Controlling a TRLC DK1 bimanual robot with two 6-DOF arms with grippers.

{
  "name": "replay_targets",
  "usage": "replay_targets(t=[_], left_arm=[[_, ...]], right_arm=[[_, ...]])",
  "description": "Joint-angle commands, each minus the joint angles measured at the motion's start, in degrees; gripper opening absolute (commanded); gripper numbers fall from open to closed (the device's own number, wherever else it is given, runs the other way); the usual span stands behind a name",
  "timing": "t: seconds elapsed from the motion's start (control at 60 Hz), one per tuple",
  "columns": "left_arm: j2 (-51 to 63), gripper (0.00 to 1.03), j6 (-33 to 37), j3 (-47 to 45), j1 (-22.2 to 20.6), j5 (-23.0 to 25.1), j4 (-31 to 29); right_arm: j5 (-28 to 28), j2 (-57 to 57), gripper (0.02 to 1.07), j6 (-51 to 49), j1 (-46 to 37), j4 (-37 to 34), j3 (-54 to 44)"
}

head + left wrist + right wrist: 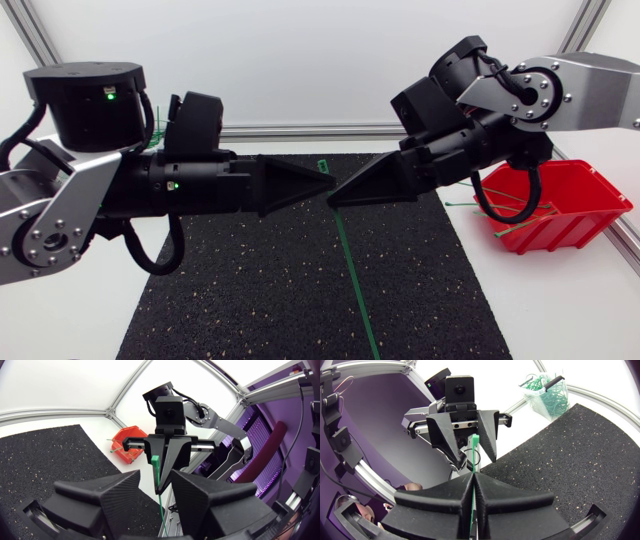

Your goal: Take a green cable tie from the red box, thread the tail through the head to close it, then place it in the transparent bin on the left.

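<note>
Right gripper (332, 199) pinched shut on tie (352, 275) just below its head. Head lies at 12 o'clock from the tips, tail trails to 6 over mat (230, 290). Left gripper (330, 185) meets it tip to tip, jaws parted, strap in the gap, unclamped. Box (565, 205) at 3. Suggest: left clamps squarely near the head before the tail is bent round.

A white table (560, 300) carries a black speckled rubber mat (260, 290), a red plastic box (585, 195) just off the mat's right edge and a transparent plastic bin (545, 392) near a mat corner.
</note>
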Motion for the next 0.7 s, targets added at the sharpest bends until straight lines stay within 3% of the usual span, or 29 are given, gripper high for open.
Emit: replay_targets(t=[0.0, 0.233, 0.417, 0.683], left_arm=[[1.1, 0.27, -1.8, 0.8, 0.4, 0.7, 1.3], [1.1, 0.22, -2.1, 0.7, 0.5, 0.6, 1.3], [1.1, 0.05, -2.9, 0.8, 0.6, 0.5, 1.4], [0.6, 0.05, -3.6, 0.7, 0.8, 0.3, 1.5]], right_arm=[[-0.3, -1.1, 0.08, 1.8, -0.1, 1.0, -1.8], [0.1, -2.2, 0.08, 2.5, -0.1, 2.4, -2.7], [0.3, -2.5, 0.08, 2.8, 0.1, 2.5, -3.0], [1.3, -2.5, 0.08, 3.7, 0.7, 2.6, -3.0]])
